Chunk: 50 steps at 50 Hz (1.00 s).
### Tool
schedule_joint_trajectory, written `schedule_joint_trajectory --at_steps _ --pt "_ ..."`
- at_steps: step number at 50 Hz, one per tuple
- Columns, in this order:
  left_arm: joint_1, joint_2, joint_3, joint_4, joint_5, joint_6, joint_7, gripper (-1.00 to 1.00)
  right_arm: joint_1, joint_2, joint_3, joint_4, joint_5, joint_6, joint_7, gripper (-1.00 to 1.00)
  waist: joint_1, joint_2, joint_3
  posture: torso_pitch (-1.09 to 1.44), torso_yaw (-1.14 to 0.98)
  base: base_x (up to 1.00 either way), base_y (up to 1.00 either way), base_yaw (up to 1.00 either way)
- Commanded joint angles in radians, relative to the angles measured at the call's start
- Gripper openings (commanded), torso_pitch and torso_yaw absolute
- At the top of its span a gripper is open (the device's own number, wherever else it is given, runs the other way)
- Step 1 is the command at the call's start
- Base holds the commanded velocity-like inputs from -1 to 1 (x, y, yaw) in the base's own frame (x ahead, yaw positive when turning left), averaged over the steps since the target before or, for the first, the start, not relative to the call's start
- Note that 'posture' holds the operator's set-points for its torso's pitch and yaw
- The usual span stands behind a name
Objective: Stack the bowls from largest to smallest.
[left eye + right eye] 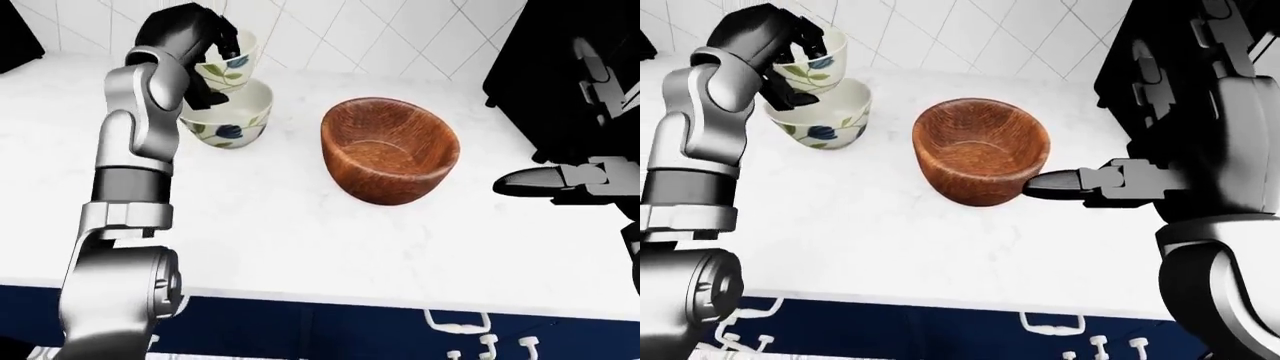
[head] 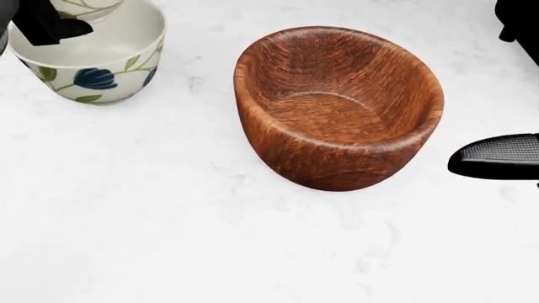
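L hand [image 1: 790, 52] clenched on the small floral bowl [image 1: 812, 66], holding it just above the bigger floral bowl [image 1: 228, 118], which sits on the white counter [image 2: 169, 240] near the tiled wall. Wooden bowl [image 2: 339, 104] stands alone to the right, mid-counter. R hand [image 1: 1080, 182] beside the wooden bowl, one finger pointing at it; can't tell if it touches, holding nothing.

White marble counter [image 1: 300, 225], tiled wall [image 1: 380, 30]

Left robot hand [image 1: 790, 56] grips small floral bowl [image 1: 815, 64].
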Motion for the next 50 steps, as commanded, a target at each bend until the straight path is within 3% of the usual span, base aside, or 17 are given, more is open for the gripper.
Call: schedule_joint_trajectory --at_steps 1,8,17,27,31,36,43,50 --pt "-0.046 0.005 0.006 -0.004 0.006 -0.027 0.054 -1.0 -0.023 -0.014 -0.013 -0.004 -0.012 -0.024 -0.003 1.0 -0.001 0.003 -0.026 0.0 0.0 0.0 0.0 0.0" --pt "-0.059 -0.004 -0.002 0.06 0.02 -0.038 0.089 -0.95 -0.011 -0.001 -0.016 -0.003 -0.035 -0.029 0.017 1.0 -0.001 0.003 -0.032 0.0 0.0 0.0 0.0 0.0" --pt "-0.071 -0.001 -0.006 0.101 0.033 -0.042 0.105 -0.51 0.001 0.012 -0.022 -0.004 -0.05 -0.034 0.031 1.0 -0.003 0.004 -0.033 0.0 0.0 0.0 0.0 0.0" --pt "-0.058 0.02 -0.002 0.066 0.045 -0.048 0.053 -0.29 -0.003 -0.01 -0.048 -0.006 -0.002 -0.031 0.006 1.0 -0.004 0.008 -0.037 0.0 0.0 0.0 0.0 0.0" --pt "-0.056 0.027 0.001 0.061 0.049 -0.054 0.035 -0.07 -0.009 -0.032 -0.057 -0.004 0.034 -0.032 -0.018 1.0 -0.005 0.008 -0.036 0.0 0.0 0.0 0.0 0.0" --pt "-0.041 0.034 0.006 0.037 0.05 -0.057 0.014 -0.01 -0.007 -0.053 -0.06 -0.002 0.061 -0.042 -0.038 1.0 -0.005 0.008 -0.035 0.0 0.0 0.0 0.0 0.0" --pt "-0.01 0.03 0.007 0.01 0.059 -0.068 -0.004 0.26 0.014 -0.064 -0.068 0.003 0.063 -0.065 -0.034 1.0 -0.005 0.007 -0.035 0.0 0.0 0.0 0.0 0.0" --pt "0.004 0.026 0.006 0.017 0.066 -0.078 0.006 0.31 0.019 -0.066 -0.068 0.004 0.061 -0.07 -0.033 1.0 -0.005 0.007 -0.034 0.0 0.0 0.0 0.0 0.0"
